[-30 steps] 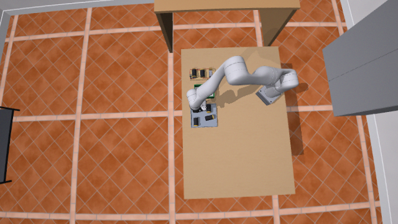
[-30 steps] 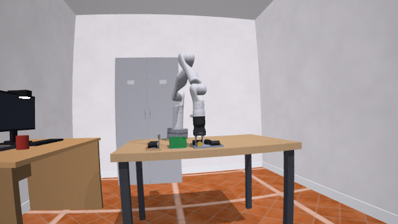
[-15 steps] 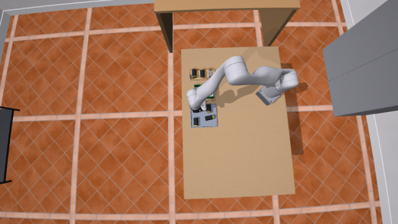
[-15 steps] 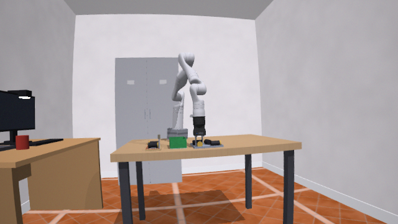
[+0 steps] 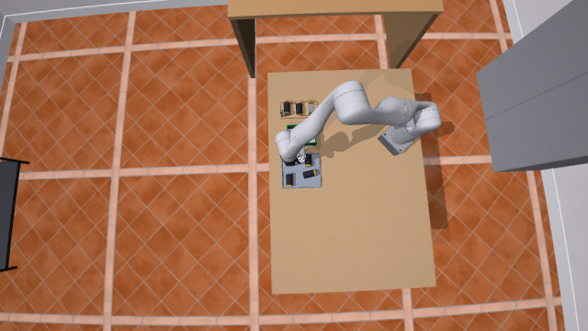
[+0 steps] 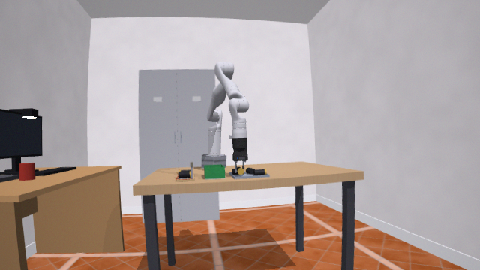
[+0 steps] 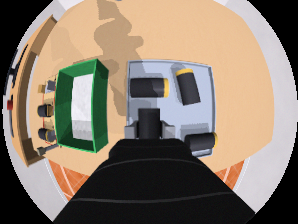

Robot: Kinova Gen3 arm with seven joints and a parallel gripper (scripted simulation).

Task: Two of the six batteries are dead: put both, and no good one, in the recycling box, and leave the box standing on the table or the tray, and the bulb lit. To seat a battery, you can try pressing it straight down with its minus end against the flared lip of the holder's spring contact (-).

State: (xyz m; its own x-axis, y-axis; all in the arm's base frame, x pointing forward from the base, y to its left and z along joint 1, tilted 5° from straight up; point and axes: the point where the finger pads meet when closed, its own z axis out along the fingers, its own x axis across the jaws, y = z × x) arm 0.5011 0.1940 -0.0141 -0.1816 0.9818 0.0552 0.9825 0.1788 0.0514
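Reaching down with the hand (image 6: 239, 167) into the grey tray (image 6: 264, 175) on the bench (image 6: 307, 174), fingers part closed and gripping a black battery (image 7: 149, 123) at the tray edge nearest the green recycling box (image 7: 64, 106).

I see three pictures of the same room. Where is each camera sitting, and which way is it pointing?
Top: overhead, looking straight down on the wooden table; the whole white arm shows.
Exterior: in the room at about table height, facing the grey cabinet; the arm and the black gripper, shut on a black battery with a yellow end, show.
Wrist: on the arm, looking down; only the dark gripper body shows.
All three share the green recycling box and the grey tray.
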